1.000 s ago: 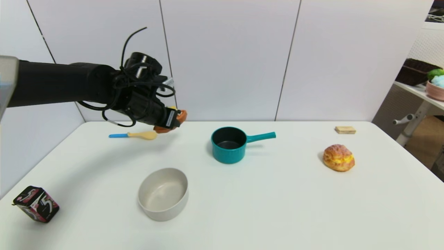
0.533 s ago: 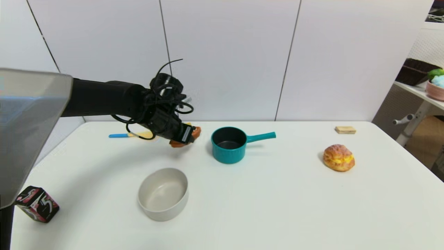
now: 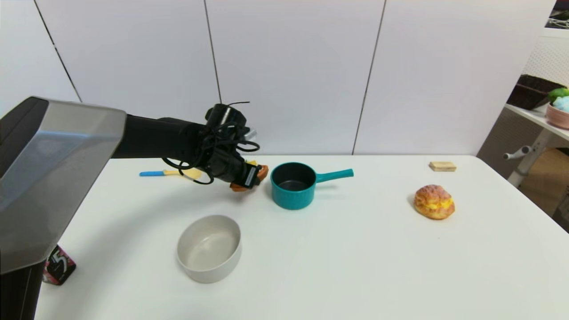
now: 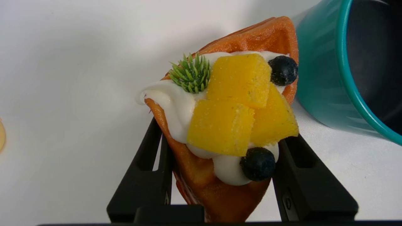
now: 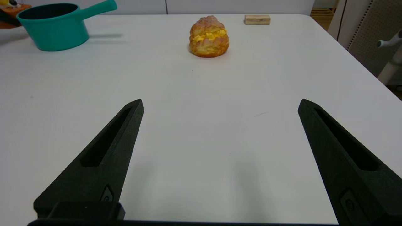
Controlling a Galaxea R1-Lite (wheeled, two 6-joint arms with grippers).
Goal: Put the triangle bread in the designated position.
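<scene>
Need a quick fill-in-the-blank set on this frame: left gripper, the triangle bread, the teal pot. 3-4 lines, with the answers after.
1. The left gripper is shut on the ____.
2. The triangle bread is held just beside the teal pot, on the robot's ____ side of it.
3. The pot's handle points to the robot's ____.
4. The right gripper hovers over the table with its fingers ____.

Answers: triangle bread; left; right; open

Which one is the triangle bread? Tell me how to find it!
Find the teal pot on the white table. Just left of it, the left gripper holds the triangle bread: an orange wedge with cream, yellow fruit and berries, unlike the round bun.
</scene>
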